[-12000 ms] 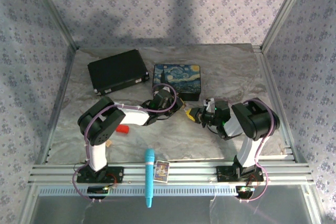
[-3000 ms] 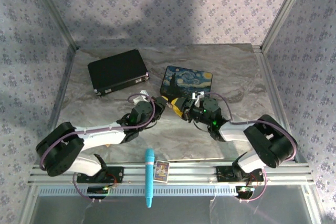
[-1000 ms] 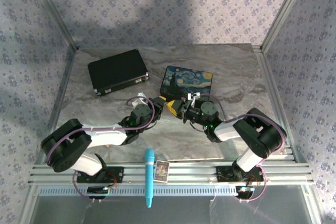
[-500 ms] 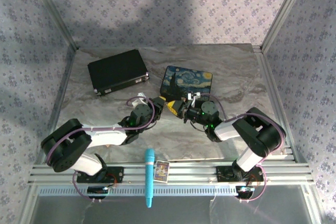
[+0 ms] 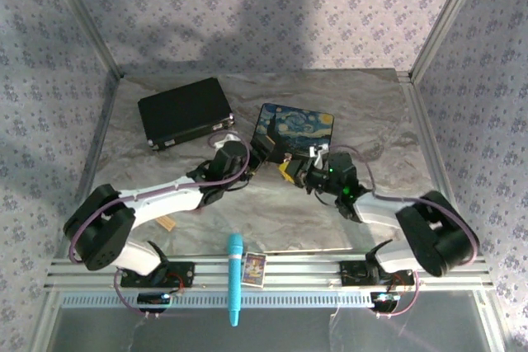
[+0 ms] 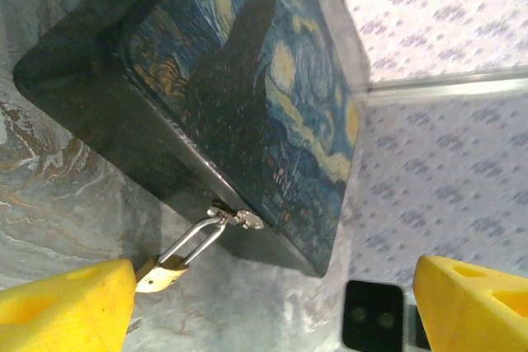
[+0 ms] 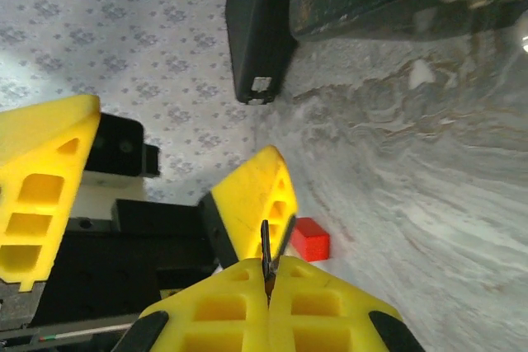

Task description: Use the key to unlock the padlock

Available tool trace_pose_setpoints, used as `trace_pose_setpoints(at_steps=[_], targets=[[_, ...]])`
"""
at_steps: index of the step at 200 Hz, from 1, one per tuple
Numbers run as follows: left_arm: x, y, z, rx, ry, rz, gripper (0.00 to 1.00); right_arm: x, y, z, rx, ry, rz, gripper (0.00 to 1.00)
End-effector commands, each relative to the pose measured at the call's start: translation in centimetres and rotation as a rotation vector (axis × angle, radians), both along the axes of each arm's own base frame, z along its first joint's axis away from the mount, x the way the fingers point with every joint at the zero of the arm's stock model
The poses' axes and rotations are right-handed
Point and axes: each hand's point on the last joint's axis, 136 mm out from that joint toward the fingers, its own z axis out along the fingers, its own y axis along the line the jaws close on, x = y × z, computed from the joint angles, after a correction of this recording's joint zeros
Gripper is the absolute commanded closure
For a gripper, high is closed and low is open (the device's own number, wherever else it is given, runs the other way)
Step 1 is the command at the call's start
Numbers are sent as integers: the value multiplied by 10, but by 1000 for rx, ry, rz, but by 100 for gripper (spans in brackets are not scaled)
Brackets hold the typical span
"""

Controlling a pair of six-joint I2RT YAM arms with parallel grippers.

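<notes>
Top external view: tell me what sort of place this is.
Probably a robot test booth: patterned walls on aluminium framing enclose a marbled table, with the left arm and right arm bolted to its near rail.

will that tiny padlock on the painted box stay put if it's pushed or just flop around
Probably flops: the padlock hangs only by its thin shackle through the hasp, so it should pivot when touched. Small and metallic, it looks rigid and likely slick to pinch. The painted box might slide along on the smooth table.
</notes>
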Motion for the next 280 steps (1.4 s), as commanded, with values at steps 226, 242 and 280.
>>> trace_pose_setpoints(at_steps=[226,242,280], targets=[[-11,-83,-110,462,-98,-479,49,-27,-107,-47,-308,64,-36,100],[-10,-82,-114,470,-95,-472,52,-24,-106,-49,-303,69,-36,100],[-4,-78,-119,516,-111,-452,60,-23,-101,-57,-304,82,-29,100]])
